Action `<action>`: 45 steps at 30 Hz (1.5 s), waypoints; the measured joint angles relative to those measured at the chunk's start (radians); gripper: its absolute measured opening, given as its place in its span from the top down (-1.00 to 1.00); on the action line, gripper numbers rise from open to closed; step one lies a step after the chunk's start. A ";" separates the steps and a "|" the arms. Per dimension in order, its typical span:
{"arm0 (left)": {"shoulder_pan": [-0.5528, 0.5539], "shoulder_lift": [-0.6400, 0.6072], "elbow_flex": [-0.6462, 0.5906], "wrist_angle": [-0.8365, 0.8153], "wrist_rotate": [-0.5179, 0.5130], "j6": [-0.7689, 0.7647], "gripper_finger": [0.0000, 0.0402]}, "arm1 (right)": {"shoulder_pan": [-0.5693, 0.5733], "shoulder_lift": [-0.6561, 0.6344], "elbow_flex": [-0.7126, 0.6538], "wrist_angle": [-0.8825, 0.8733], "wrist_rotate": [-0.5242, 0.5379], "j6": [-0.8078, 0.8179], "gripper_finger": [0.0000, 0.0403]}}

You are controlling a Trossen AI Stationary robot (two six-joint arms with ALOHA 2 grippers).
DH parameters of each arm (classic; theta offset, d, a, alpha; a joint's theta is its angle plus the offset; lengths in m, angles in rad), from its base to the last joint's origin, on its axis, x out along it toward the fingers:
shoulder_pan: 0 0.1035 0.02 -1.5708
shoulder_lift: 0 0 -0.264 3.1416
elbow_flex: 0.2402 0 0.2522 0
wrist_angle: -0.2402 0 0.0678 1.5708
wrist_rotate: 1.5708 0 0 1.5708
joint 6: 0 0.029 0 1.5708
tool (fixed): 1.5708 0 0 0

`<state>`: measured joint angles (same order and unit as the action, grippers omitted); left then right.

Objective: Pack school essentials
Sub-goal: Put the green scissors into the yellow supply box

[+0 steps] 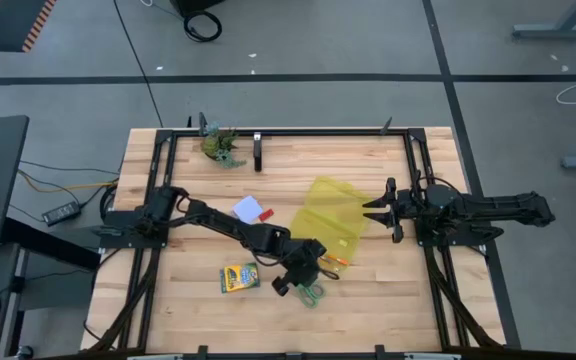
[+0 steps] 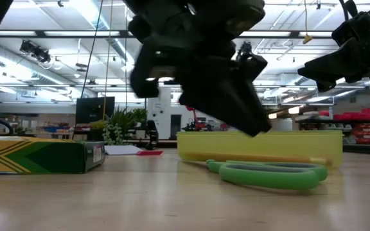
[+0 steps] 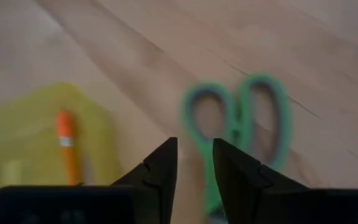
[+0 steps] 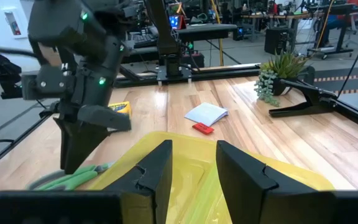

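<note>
The left pincer [image 1: 303, 277] hangs low over the front middle of the table [image 1: 168, 300], its two fingers [image 3: 160, 171] drawn close with only a narrow gap between them and nothing held. Straight ahead of those fingertips, just beyond and below them, lie the green-handled scissors [image 3: 238, 127] flat on the wood. In the left wrist view their two handle loops sit farther from the pincer and the long axis runs back toward the fingers, so the pincer is roughly in line with the scissors rather than across them. From the low view the scissors [image 2: 268, 173] rest on the table just under the pincer, apparently untouched.

Beside the scissors, an orange pencil [image 3: 67, 146] lies on the edge of the yellow pouch [image 1: 336, 215]. The crayon box [image 1: 238, 278] sits just to the left arm's side of the pincer, near the front edge. The small white pad [image 1: 250, 209] and a little red item lie farther back, toward the plant [image 1: 220, 145].

The right pincer [image 1: 380, 208] waits at the pouch's far edge, fingers parted and empty. The left arm is plainly nearer the scissors.
</note>
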<state>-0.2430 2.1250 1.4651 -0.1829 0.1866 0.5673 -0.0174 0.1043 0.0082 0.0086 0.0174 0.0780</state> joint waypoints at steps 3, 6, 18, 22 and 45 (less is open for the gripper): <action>-0.012 0.000 0.000 -0.039 -0.006 0.007 0.42 | 0.000 0.000 0.000 0.000 0.000 0.000 0.35; -0.034 0.000 0.000 -0.069 -0.039 0.022 0.32 | 0.000 0.000 0.000 0.000 0.000 0.000 0.35; -0.106 0.004 0.090 -0.256 -0.235 0.072 0.09 | 0.000 0.000 0.000 0.000 0.000 0.000 0.35; -0.091 0.038 0.170 -0.325 -0.225 0.067 0.12 | 0.000 0.000 0.000 0.000 0.000 0.000 0.35; -0.088 0.196 0.379 -0.550 -0.216 0.178 0.09 | 0.000 0.020 0.000 0.001 0.000 0.000 0.35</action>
<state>-0.3305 2.3209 1.8442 -0.7331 -0.0294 0.7453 -0.0174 0.1240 0.0080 0.0093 0.0174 0.0780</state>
